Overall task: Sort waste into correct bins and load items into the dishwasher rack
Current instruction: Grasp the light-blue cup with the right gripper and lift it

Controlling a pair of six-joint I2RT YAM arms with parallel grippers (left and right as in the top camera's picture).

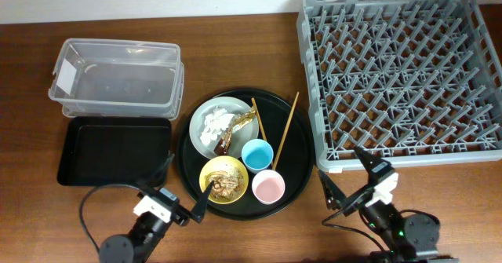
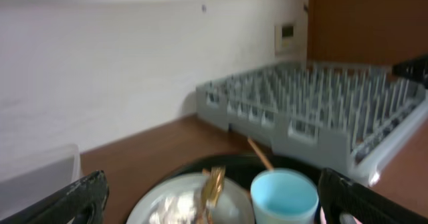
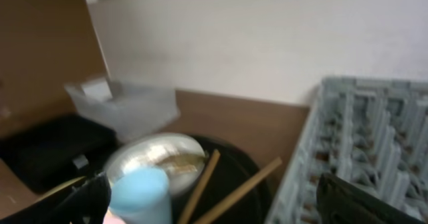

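Both your grippers are spread wide and hold nothing. The left gripper (image 1: 182,186) hangs at the 7 o'clock edge of the round black tray (image 1: 298,157), with one finger just beside the yellow bowl (image 1: 210,169). In its wrist view the fingers (image 2: 73,200) sit at the two lower corners, well apart. The right gripper (image 1: 349,177) is at 4 o'clock off the tray, near the closest corner of the dishwasher rack (image 1: 400,74), which fills the 2 o'clock side of the table.

On the tray, the grey-green plate (image 1: 220,106) lies at 10 o'clock, carrying the crumpled tissue (image 1: 212,126) and the brown-gold wrapper (image 1: 234,131). The yellow bowl at 7 o'clock holds the food scraps (image 1: 226,186). The blue cup (image 1: 256,155) stands near the centre, with the pink cup (image 1: 268,188) just beside it at 5 o'clock. The two chopsticks (image 1: 286,129) lie at 1 o'clock, one just beside the plate.

The clear tub (image 1: 118,78) is at 10 o'clock off the tray, and the black rectangular tray (image 1: 114,149) sits at 9 o'clock, right against the tub
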